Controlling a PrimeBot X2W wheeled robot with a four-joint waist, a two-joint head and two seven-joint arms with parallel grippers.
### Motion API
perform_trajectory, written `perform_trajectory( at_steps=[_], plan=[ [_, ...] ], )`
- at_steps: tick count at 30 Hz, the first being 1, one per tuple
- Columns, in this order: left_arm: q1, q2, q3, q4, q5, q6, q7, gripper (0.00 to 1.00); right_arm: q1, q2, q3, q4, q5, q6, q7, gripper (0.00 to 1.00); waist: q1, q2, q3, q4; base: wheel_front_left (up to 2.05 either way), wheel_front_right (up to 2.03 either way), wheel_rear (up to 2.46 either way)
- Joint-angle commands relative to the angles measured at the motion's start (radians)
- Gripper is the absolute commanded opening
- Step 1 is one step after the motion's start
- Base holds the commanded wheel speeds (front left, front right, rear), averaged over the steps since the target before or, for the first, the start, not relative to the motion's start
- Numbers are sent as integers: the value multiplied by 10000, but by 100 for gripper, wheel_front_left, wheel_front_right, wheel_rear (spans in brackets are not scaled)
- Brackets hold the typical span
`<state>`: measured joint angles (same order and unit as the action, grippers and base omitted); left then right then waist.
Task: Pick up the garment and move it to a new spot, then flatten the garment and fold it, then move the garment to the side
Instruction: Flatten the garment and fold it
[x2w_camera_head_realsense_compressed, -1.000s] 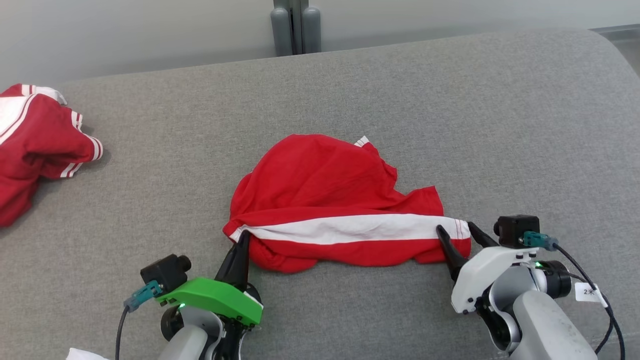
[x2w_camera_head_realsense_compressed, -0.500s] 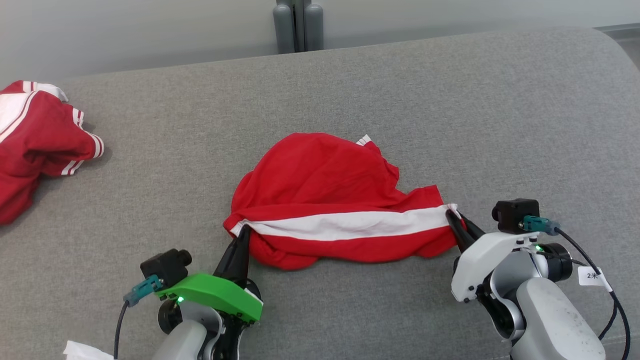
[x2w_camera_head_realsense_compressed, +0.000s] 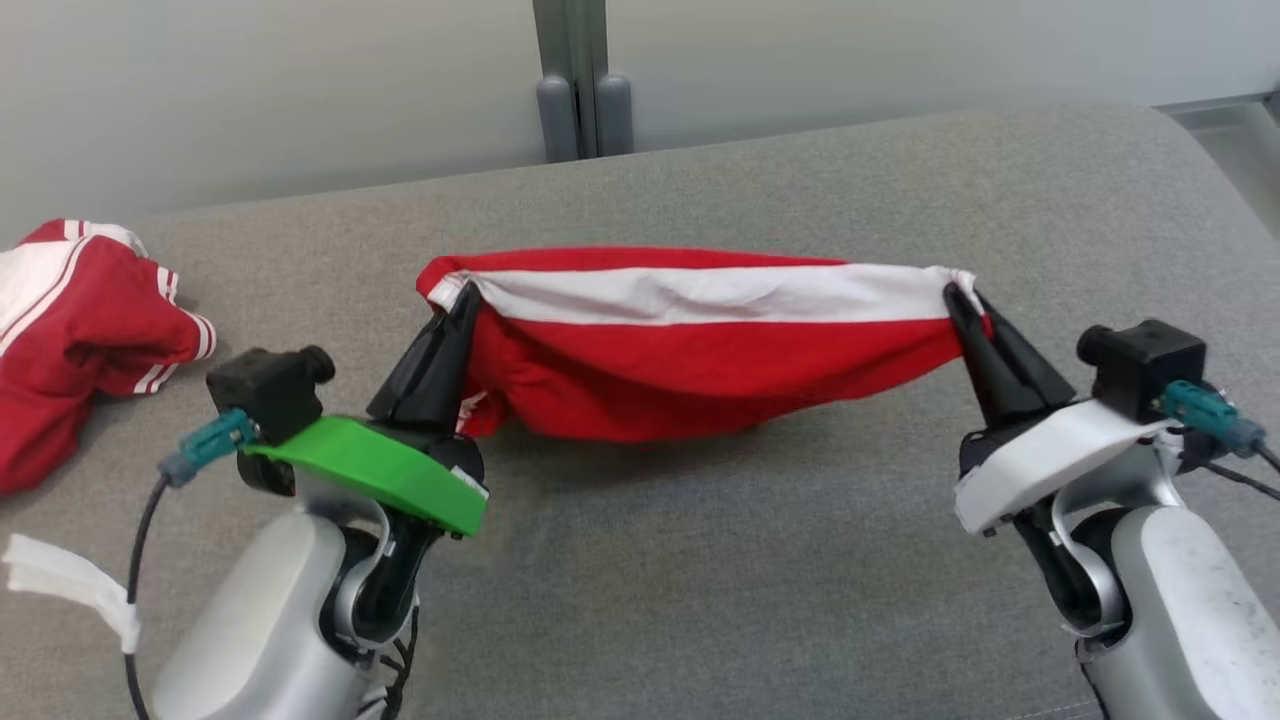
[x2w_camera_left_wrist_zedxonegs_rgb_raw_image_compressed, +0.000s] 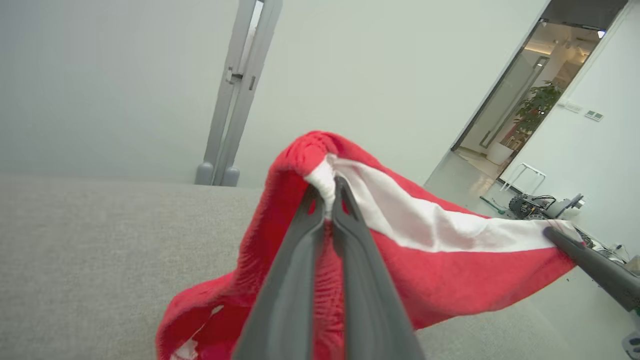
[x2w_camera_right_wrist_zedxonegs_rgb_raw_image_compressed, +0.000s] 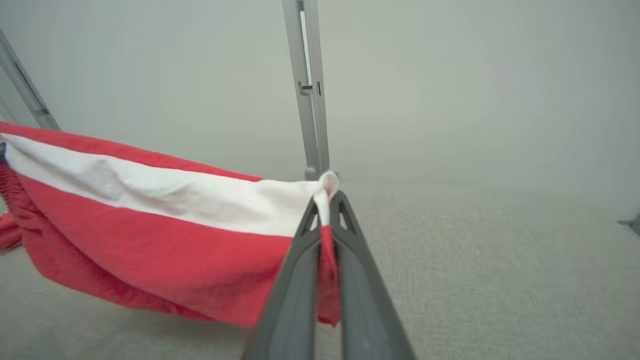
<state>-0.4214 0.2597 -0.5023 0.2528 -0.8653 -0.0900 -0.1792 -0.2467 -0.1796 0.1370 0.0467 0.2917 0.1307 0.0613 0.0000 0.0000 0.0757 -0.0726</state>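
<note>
Grey woven surface (x2w_camera_head_realsense_compressed: 700, 560), sagging red garment (x2w_camera_head_realsense_compressed: 700, 365), broad white stripe (x2w_camera_head_realsense_compressed: 700, 293)

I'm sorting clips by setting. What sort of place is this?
Probably an office-style robotics lab: a grey fabric-covered work surface, plain pale walls, a glass doorway onto a corridor with a potted plant, and cabled equipment on the floor beyond.

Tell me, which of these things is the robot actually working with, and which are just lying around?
In use: red garment with white band, held between left gripper and right gripper.
Lying about: second red garment, white scrap, grey post.
</note>
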Motion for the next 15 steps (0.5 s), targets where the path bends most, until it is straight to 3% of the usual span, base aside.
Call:
perform_trajectory(
  at_steps=[1,9,15],
  plan=[
    [-156,260,-22,-532,102,83,245,0,199,-105,-123,-474,-54,1,-86,0,0,0,-378,-151,0,0,0],
    [-468,1590,273,-4661,-9,840,2105,0,490,-162,-1154,-3983,-227,1,76,0,0,0,-1067,-484,0,0,0],
    [-958,2284,589,-6807,-206,1479,3436,0,572,-87,-1741,-6157,-331,1,688,0,0,0,-1090,-661,0,0,0]
  ],
)
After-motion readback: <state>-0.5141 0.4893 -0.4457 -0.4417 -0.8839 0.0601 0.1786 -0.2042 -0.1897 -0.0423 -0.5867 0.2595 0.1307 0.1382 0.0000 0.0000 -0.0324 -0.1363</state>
